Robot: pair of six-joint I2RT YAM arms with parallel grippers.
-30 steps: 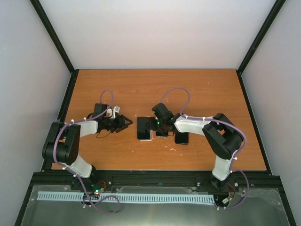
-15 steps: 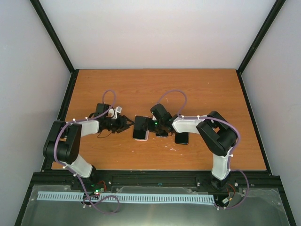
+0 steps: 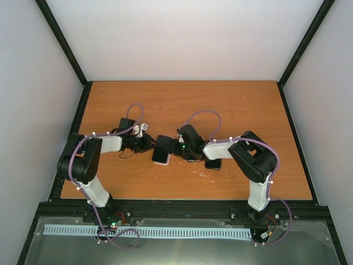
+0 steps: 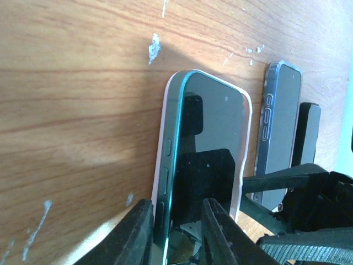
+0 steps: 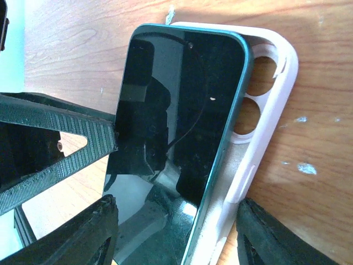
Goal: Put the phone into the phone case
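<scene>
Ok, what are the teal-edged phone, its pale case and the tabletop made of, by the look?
The teal-edged black phone: glossy glass face with sharp reflections; frame possibly metal. The pale pinkish case: matte, likely soft plastic or silicone, with moulded camera holes. The orange-brown tabletop: wood grain, perhaps laminate, flecked with white scuffs.

The scratched wooden table (image 3: 220, 110) bears the phone case (image 5: 276, 83), phone (image 5: 187, 99) askew in it; a second phone (image 3: 214, 164) lies nearby.

Left gripper (image 3: 148, 144) and right gripper (image 3: 175, 148) hem in the phone (image 3: 161, 150) mid-frame; spare phones (image 3: 213, 163) block the right; the table (image 3: 182, 105) lies open in the upper frame.
</scene>
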